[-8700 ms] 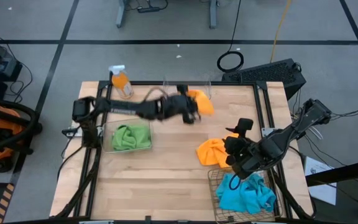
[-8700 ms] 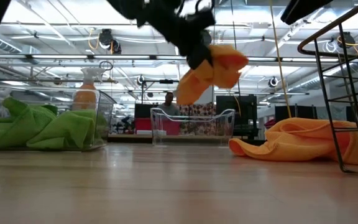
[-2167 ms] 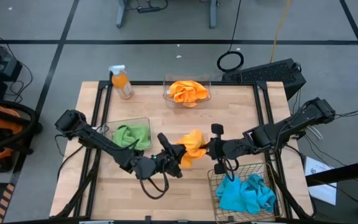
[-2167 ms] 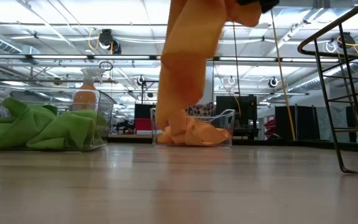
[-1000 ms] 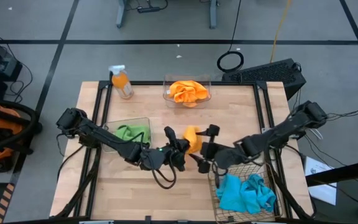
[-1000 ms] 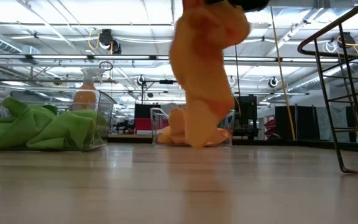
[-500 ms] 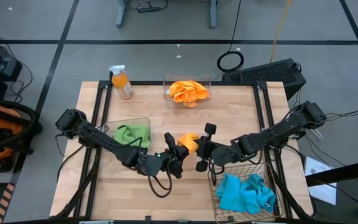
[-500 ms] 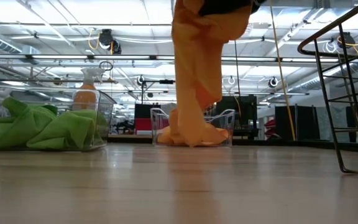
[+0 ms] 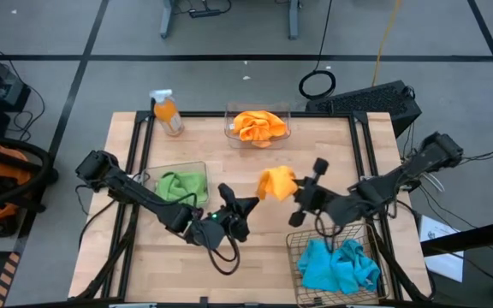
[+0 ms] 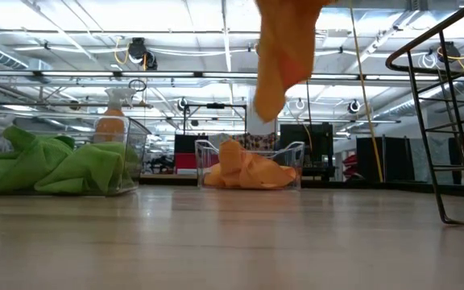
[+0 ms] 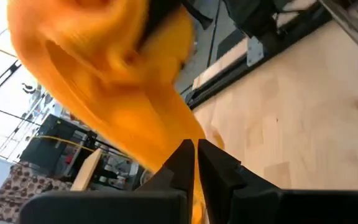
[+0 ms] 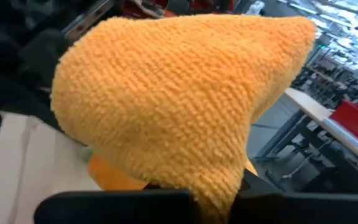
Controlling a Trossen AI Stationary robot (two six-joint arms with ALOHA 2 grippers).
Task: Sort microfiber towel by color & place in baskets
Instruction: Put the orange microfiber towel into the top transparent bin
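While the right claw (image 9: 300, 193) is clamped on the orange cloth (image 9: 276, 182), which hangs clear above the middle of the bench (image 9: 255, 257), we read the cloth as a light, limp thing that will not hold any shape of its own. In the low view it dangles in a loose fold well above the wood, and the right wrist view shows a thick looped pile, so it should grip well and not slip. Nothing about it is fragile. We would take it as it is taken now, pinched at a bunched edge or fold, since a flat pinch on a single layer could let the rest trail and snag on a rim.

The left claw (image 9: 234, 219) sits lower over the bench, just beside the hanging cloth; in its wrist view its fingers (image 11: 182, 163) stand nearly together with no cloth clearly between them, so we judge it has let go.

The other orange cloth (image 9: 259, 125) already lies in the clear tub (image 9: 227, 129) at the far edge, so that is where this one belongs. Green cloths (image 9: 181, 186) fill the left tub (image 9: 150, 204), and blue cloths (image 9: 336, 265) fill the wire basket (image 9: 294, 248). The spray bottle (image 9: 168, 112) stands at the far left corner.
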